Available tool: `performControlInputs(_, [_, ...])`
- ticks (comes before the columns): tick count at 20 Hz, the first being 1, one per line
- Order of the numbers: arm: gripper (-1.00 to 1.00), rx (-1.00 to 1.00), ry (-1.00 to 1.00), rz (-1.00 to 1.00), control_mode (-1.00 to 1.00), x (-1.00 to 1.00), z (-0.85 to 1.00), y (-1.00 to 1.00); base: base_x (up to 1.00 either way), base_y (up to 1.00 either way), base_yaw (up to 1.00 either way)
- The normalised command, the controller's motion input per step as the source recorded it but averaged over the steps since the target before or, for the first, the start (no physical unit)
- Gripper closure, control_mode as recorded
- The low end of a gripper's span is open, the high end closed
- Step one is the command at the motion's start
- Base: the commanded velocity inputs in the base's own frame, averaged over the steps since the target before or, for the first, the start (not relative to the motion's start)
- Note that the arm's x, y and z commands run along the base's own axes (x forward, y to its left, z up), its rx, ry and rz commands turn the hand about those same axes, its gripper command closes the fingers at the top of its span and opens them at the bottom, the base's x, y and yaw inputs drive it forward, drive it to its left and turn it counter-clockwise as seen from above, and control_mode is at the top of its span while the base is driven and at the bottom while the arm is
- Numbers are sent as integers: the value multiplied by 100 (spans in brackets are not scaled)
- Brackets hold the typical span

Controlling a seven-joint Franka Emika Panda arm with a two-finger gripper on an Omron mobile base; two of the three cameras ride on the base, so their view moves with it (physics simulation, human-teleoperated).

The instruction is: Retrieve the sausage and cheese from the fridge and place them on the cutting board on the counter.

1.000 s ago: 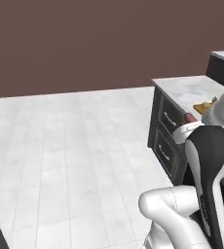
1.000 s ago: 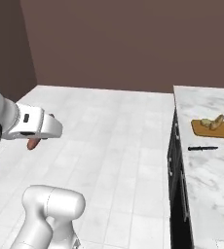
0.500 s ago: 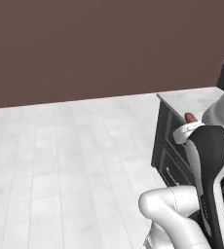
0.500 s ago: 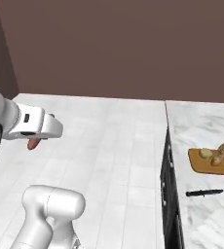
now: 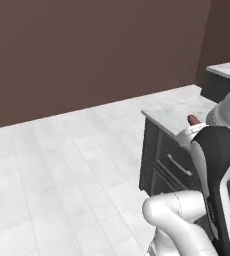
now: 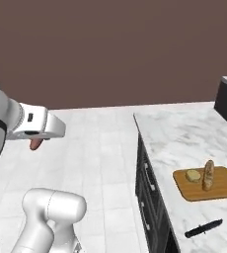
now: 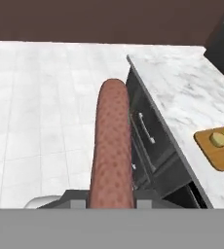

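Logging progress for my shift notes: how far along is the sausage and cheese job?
Done: the round yellowish cheese puck lies on the orange-brown wooden cutting board, beside a tan bread-like piece. In hand: the gripper is shut on the reddish-brown sausage, over the floor. Left: setting it on the board.

White arm bent up high, elbow raised, hand reaching out level over the floor, gripper (image 6: pixel 35 140) squeezed tight on the sausage (image 7: pixel 111 146), which pokes straight out ahead from between the two small dark fingers
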Motion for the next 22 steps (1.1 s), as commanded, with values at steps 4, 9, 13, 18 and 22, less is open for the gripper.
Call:
performControlInputs(4, [100,0,0,0,100,0,0,0,0,0,-99])
performControlInputs(9, [100,0,0,0,100,0,0,0,0,0,-99])
performControlInputs(13, [100,0,0,0,100,0,0,0,0,4,-96])
performControlInputs(18, [100,0,0,0,100,0,0,0,-11,16,-86])
performControlInputs(22, [100,0,0,0,100,0,0,0,-75,48,-59])
